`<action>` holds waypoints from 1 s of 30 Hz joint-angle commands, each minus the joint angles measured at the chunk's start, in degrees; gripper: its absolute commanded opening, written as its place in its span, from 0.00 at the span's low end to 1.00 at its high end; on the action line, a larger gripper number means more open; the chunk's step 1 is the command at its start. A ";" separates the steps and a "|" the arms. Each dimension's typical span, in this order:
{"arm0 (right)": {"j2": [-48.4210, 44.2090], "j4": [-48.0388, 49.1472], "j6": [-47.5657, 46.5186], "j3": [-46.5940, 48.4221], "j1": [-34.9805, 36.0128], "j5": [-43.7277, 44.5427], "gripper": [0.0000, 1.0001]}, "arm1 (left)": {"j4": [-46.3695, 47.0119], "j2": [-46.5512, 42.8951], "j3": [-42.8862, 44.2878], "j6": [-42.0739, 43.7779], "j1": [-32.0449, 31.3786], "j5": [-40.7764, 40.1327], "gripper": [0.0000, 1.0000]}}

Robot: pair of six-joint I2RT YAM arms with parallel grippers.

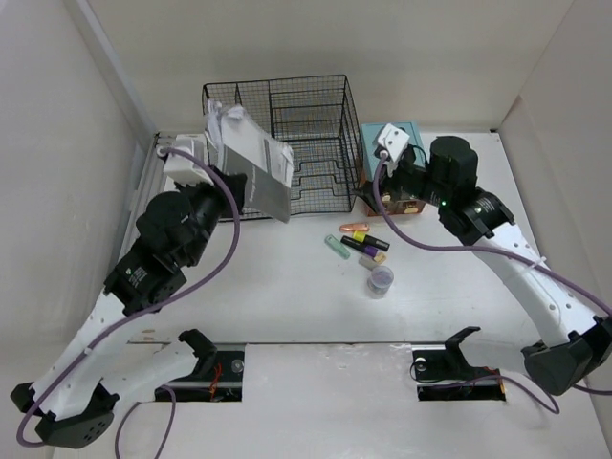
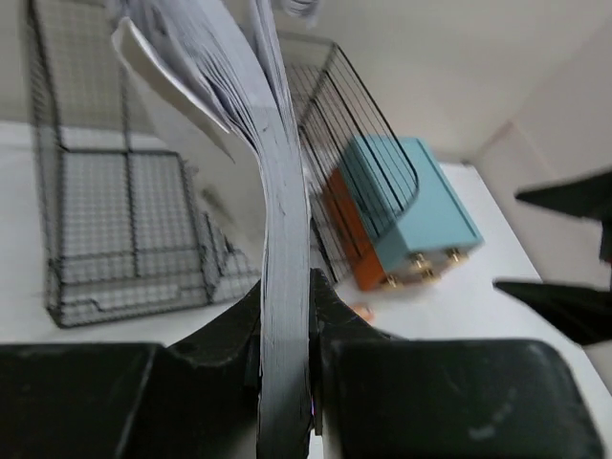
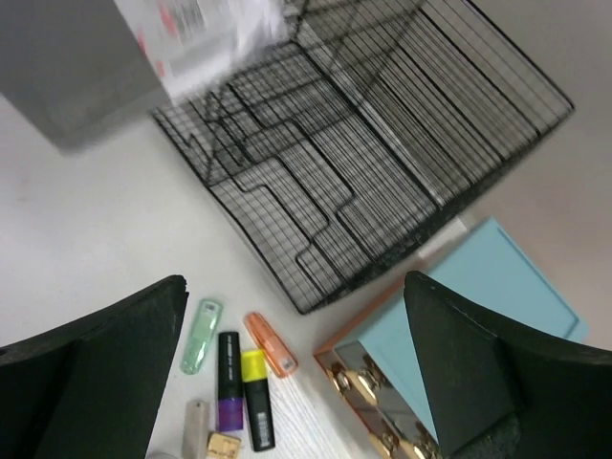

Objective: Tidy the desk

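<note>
Robot lab test cell, dressed as office desk. Flat white matte table (image 1: 287, 306) boxed by plain white walls (image 1: 57, 143) on left, right and top of overhead view. Left robot arm (image 1: 153, 258) and right robot arm (image 1: 516, 258), white and black, bolted at bottom edge; purple cables (image 1: 236, 229) loop over them; rectangular cutouts (image 1: 215, 368) beside bases. Office props: black wire-mesh rack (image 1: 316, 124) top centre, teal box with wooden drawers (image 1: 411, 128) right of it, coloured highlighter pens (image 1: 363, 244) mid-frame, grey-and-white packet upper left.
</note>
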 commanded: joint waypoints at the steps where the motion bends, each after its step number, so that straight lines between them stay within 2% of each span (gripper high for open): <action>1: -1.84 4.34 3.76 -0.89 -3.43 0.28 1.00 | 1.76 3.49 10.80 8.10 0.06 -12.03 0.00; 3: -2.54 4.34 4.29 -0.89 -5.36 -2.09 1.00 | -0.61 8.93 17.12 10.23 0.06 -16.94 0.00; 7: -3.07 4.34 4.82 -1.94 -7.30 -4.82 1.00 | -2.12 18.69 25.66 14.80 0.06 -19.25 0.00; 10: -3.60 4.34 4.82 -2.47 -8.70 -6.75 1.00 | 1.30 24.84 29.53 19.00 0.06 -23.45 0.00; 12: -3.60 4.34 4.82 -3.08 -10.11 -7.63 1.00 | 4.98 28.61 31.46 21.30 0.68 -23.47 0.00; 16: -4.13 4.34 5.35 -3.61 -11.70 -9.57 1.00 | 6.15 35.39 37.00 22.45 6.46 -18.66 0.00; 23: -4.66 4.34 5.35 -4.23 -13.98 -11.42 1.00 | 7.38 44.26 41.22 22.98 14.11 -10.74 0.00; 26: -4.66 4.34 5.35 -4.23 -14.60 -11.94 1.00 | 6.77 46.56 40.62 20.01 16.49 -7.40 0.00; 30: -4.66 4.34 5.35 -4.23 -15.21 -11.95 1.00 | 7.81 47.36 37.55 16.48 20.97 1.63 0.00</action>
